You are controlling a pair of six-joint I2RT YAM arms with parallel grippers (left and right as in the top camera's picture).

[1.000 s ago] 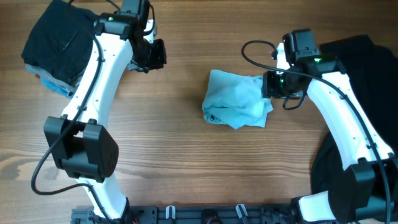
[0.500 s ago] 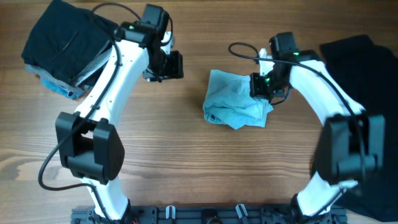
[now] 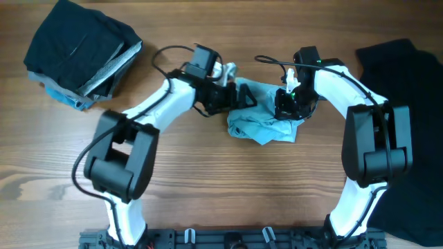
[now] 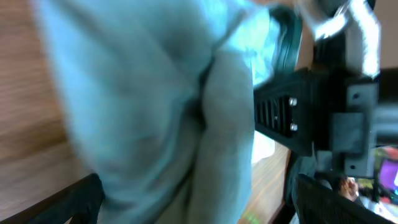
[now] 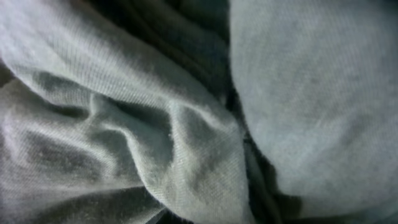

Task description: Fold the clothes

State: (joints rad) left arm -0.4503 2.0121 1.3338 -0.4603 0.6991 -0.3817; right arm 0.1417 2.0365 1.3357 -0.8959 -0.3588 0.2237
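A crumpled pale sky-blue T-shirt (image 3: 261, 123) lies mid-table. My left gripper (image 3: 242, 97) is at its upper left edge, open. In the left wrist view its dark fingertips (image 4: 78, 200) stand wide apart with the T-shirt (image 4: 155, 93) bulging between them. My right gripper (image 3: 287, 109) is pressed into the shirt's upper right part and is shut on the cloth. In the right wrist view, folds of the T-shirt (image 5: 186, 124) fill the picture and hide the fingers. A large black garment (image 3: 405, 76) lies spread at the right edge.
A stack of folded dark clothes (image 3: 76, 48) sits at the far left corner, over a blue piece. The black garment runs down the table's right side under the right arm's base. Bare wood lies in front of the shirt.
My left arm swung right from the folded stack to the shirt's left edge, and its jaws opened wide. My right gripper moved left onto the shirt and closed on it.
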